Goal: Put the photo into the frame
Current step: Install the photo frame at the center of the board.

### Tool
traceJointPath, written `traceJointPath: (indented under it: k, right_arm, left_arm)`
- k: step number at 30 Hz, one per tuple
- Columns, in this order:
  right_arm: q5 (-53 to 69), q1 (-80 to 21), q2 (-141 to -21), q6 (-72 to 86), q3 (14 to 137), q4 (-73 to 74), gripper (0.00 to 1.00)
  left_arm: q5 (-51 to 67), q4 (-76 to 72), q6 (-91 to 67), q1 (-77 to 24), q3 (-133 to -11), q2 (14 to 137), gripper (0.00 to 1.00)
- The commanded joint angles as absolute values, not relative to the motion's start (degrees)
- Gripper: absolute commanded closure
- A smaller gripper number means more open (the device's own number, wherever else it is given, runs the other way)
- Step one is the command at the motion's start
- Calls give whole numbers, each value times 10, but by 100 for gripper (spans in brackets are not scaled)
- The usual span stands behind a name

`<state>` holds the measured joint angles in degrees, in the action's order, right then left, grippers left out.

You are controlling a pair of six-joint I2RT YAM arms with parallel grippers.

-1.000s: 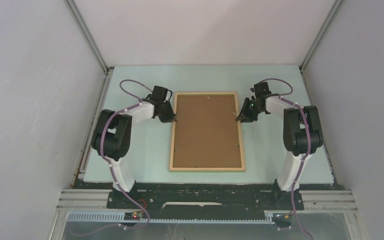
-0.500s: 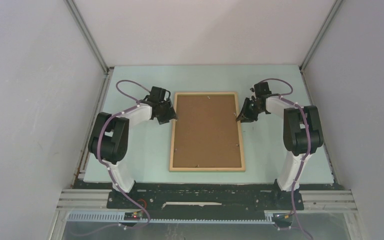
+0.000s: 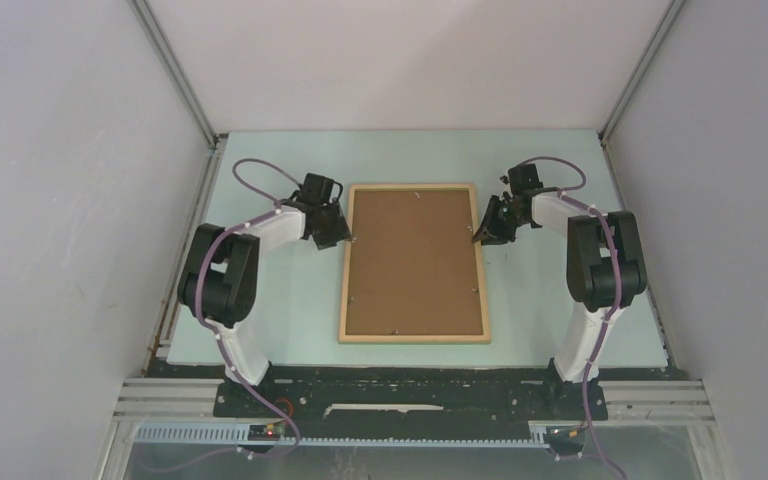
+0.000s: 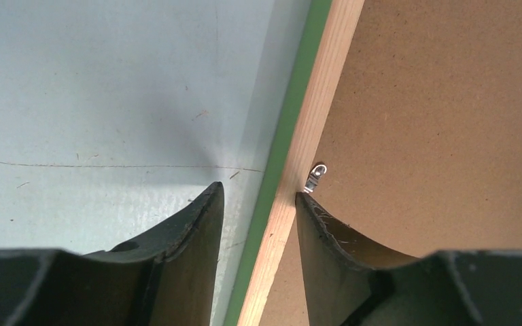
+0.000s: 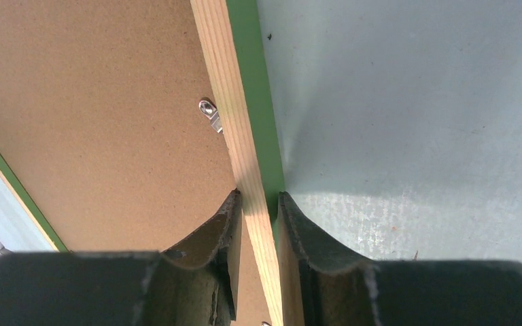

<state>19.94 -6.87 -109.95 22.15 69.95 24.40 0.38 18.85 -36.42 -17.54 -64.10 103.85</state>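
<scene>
Top: the frame (image 3: pixel 414 337) lies back-up between both jaws, backing board (image 3: pixel 415 260) seated (photo unseen); left wrist: left jaws, shut 1 second ago, now gape astride its rail; right wrist: right jaws pinch the opposite rail.

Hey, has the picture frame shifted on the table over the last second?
No. The frame lies where it was, its four corners at the same spots measured against the near and far edges of the table.
</scene>
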Motion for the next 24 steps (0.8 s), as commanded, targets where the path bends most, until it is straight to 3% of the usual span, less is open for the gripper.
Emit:
traceJointPath:
  k: [1,9,16,24]
  right_arm:
    - [193,-69,-1109,215,715,247,71]
    - [194,-69,-1110,215,715,245,71]
    - [197,-69,-1110,215,715,245,71]
    - [198,-69,-1107,214,715,245,71]
  left_arm:
    - [-18,200,-349,-187,-670,1058,50]
    - [-43,217,-348,-194,-690,1072,49]
    - [-72,253,-352,-199,-719,1105,59]
    - [-151,302,-386,-203,-733,1128,79]
